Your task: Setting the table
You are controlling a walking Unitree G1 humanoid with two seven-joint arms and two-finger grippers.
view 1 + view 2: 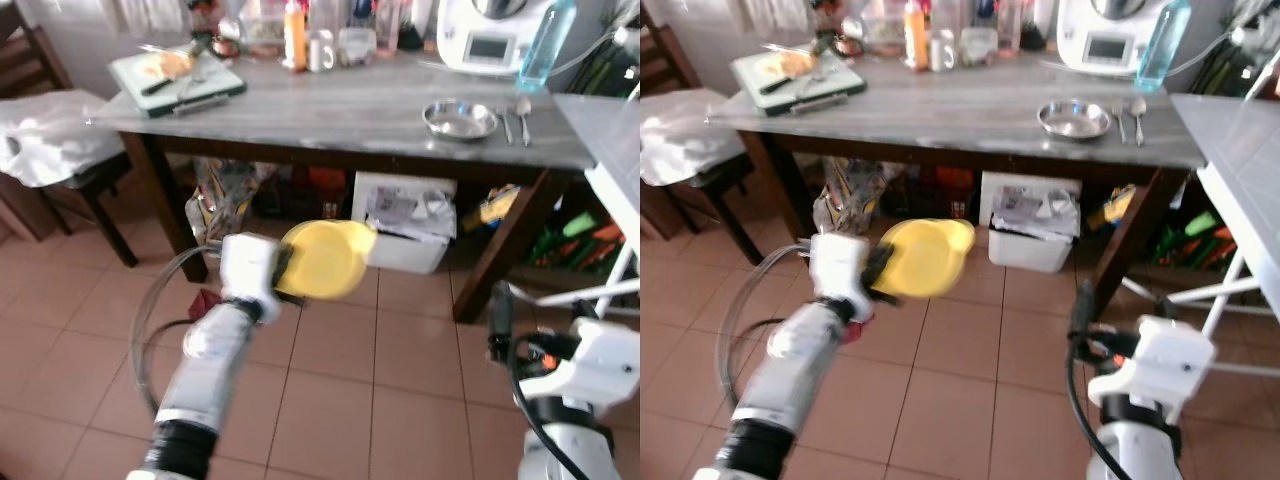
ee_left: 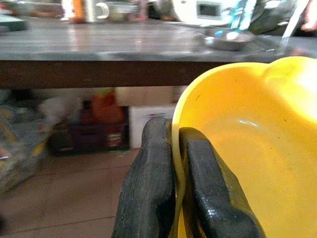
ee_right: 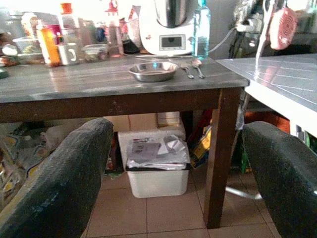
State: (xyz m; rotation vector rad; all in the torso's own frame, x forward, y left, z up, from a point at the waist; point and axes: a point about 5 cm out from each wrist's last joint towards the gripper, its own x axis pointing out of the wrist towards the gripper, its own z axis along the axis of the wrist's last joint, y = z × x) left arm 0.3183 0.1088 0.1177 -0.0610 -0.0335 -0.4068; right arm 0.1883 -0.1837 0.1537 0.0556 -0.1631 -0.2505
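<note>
My left gripper [image 1: 285, 268] is shut on the rim of a yellow plastic bowl [image 1: 325, 258], held out over the tiled floor in front of the dark wooden table [image 1: 330, 115]. The left wrist view has both fingers [image 2: 153, 188] pinching the yellow bowl [image 2: 247, 148] at its edge. On the table's right part lie a steel bowl [image 1: 460, 120], a fork [image 1: 506, 125] and a spoon [image 1: 523, 112]. My right gripper [image 3: 183, 173] is open with nothing in it, low at the right, facing the table's right leg.
A white bin [image 1: 405, 220] and clutter stand under the table. A green tray [image 1: 175, 80], bottles, a mug [image 1: 320, 50], a white appliance [image 1: 490, 30] and a blue bottle [image 1: 545, 45] sit on the tabletop. A chair with white cloth [image 1: 50, 140] stands left; a grey table [image 1: 610, 140] stands right.
</note>
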